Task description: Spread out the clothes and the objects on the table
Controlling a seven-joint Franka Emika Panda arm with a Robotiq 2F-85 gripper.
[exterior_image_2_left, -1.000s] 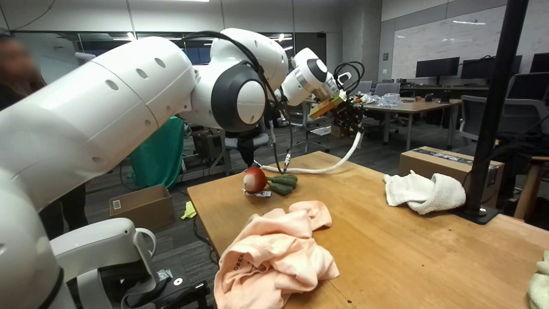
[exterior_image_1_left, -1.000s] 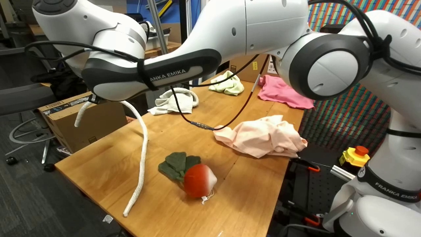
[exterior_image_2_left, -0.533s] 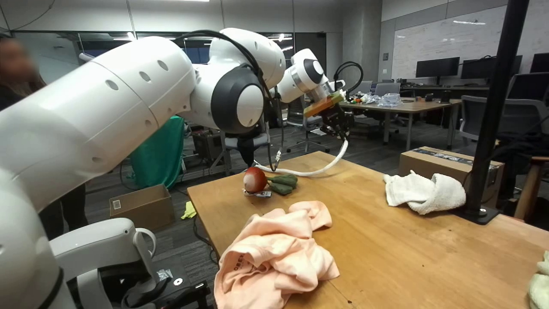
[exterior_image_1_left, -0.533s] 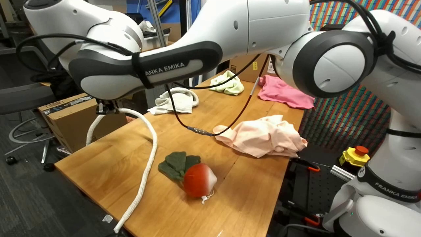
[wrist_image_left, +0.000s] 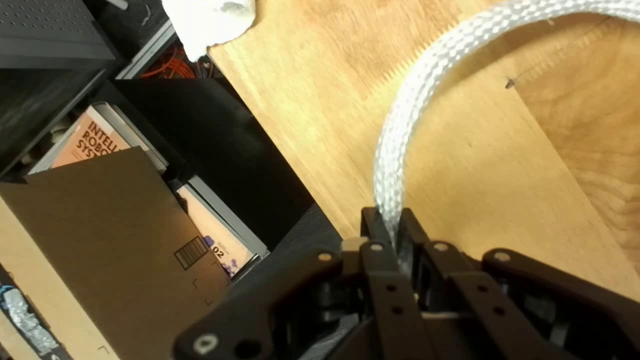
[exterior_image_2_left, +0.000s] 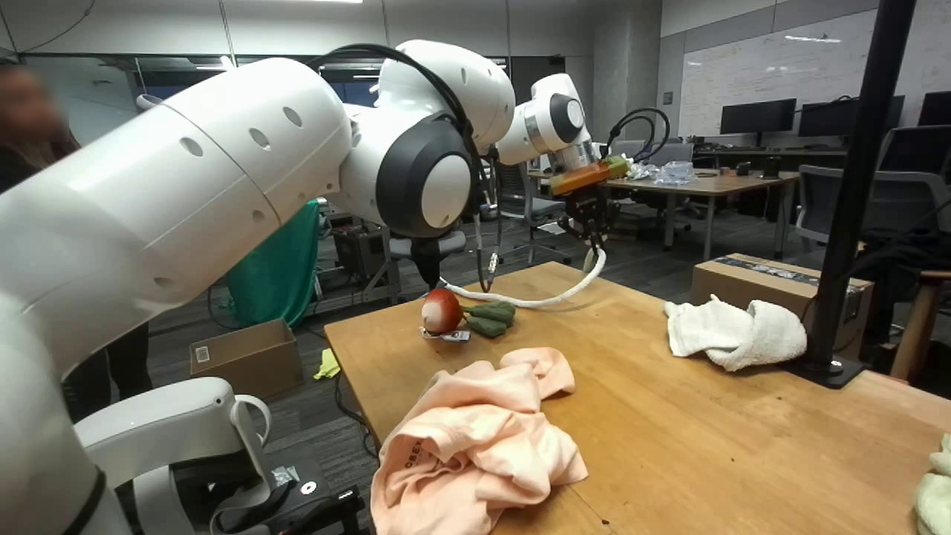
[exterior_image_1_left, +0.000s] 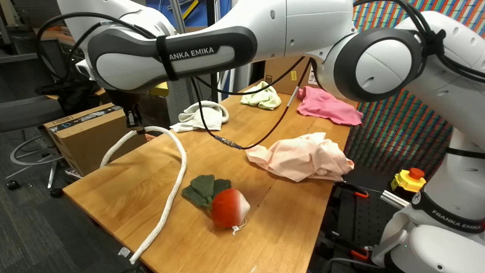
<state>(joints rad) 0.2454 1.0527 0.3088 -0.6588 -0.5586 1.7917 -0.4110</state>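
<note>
Over the last 1 second the gripper point(wrist_image_left: 391, 222) swung to point nearly straight down, pinching the white rope point(wrist_image_left: 396, 125) partway along — and 1 end slid just past the edge of the table point(exterior_image_1_left: 276, 227), the other out of sight beyond it. The peach cloth point(exterior_image_1_left: 305, 157) and toy radish point(exterior_image_1_left: 227, 208) stayed apart. Spreading probably now meant drawing the rope inward — released there, it might slip off.

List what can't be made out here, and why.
White rope, one end: hidden behind the table in an exterior view.
Tag on the vegetable toy: too small to read in both exterior views.
Orange book, end of title: hidden by the cardboard box in the wrist view.
Person's face: blurred in an exterior view.
</note>
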